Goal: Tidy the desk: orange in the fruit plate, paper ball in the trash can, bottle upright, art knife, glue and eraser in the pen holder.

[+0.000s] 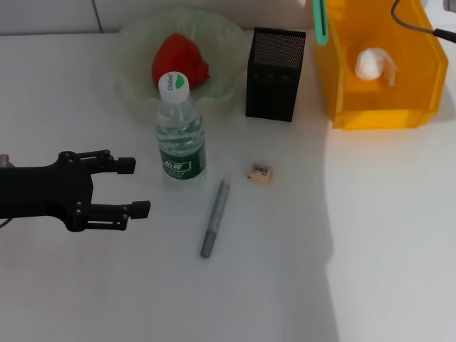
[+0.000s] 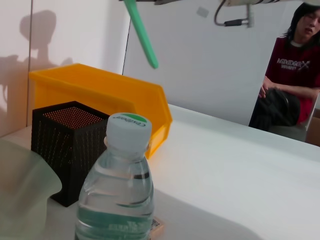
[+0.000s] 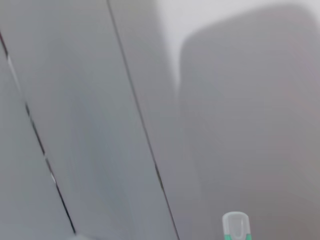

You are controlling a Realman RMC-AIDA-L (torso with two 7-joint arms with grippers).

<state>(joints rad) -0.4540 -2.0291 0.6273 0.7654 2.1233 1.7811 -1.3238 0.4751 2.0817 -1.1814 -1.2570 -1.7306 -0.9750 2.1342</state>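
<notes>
1. Your left gripper (image 1: 137,187) hovers near the desk's (image 1: 285,285) left edge, fingers spread wide and empty, pointing at the bottle (image 1: 179,135).
2. The bottle stands upright just in front of the plate (image 1: 132,57), which holds the orange (image 1: 179,60) at the far edge.
3. The knife (image 1: 320,21) hangs above the gap between holder (image 1: 274,75) and can (image 1: 385,92); your right gripper is out of frame, but it grips the knife.
4. The paper ball (image 1: 374,65) lies in the can.
5. The glue (image 1: 214,217) and eraser (image 1: 261,172) lie mid-desk.
</notes>
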